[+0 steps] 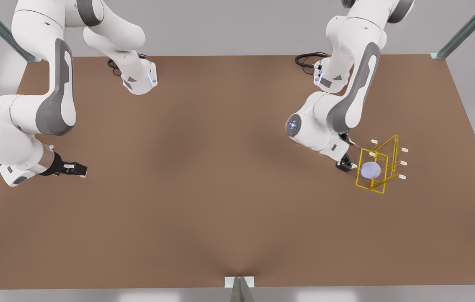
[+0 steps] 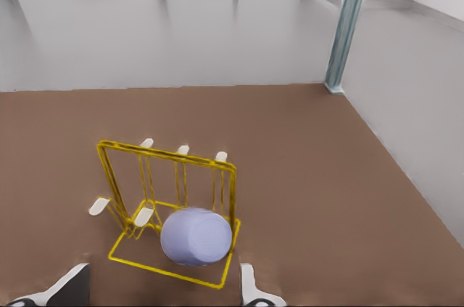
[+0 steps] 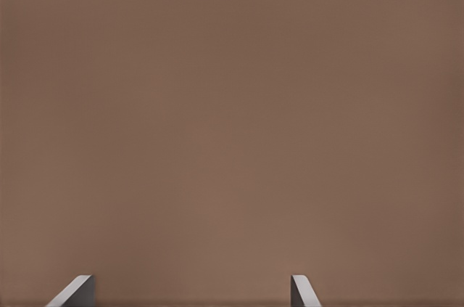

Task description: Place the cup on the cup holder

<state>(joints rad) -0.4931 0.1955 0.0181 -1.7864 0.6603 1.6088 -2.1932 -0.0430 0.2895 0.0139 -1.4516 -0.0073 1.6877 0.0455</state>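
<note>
1. Cup: the small lavender-blue handleless tapered cup sits inside the yellow thin-wire cup holder with white-tipped pegs, apparently on a peg on the rack's side that faces the gripper. In the left wrist view the cup lies on its side, base toward the camera, over the rack's base loop.

2. Risk, as a judgement: the cup looks hung but not secured. The left gripper is just beside the rack, at about 9 o'clock from the cup in the front view. A sideways or forward drift on retreat could clip the wire frame, shift the light rack on the brown table, and shake the cup off its peg.

3. A second risk: I cannot tell how deeply the peg enters the cup; if it is shallow, a small nudge could tip the cup loose.

4. Left gripper fingers: spread wide, one tip at either side of the cup and neither touching it; they hold nothing. The left arm is folded low, wrist pitched toward the rack.

5. Right gripper waits well apart, at 9 o'clock across the table, low over bare tabletop, its fingers parted and empty.
</note>
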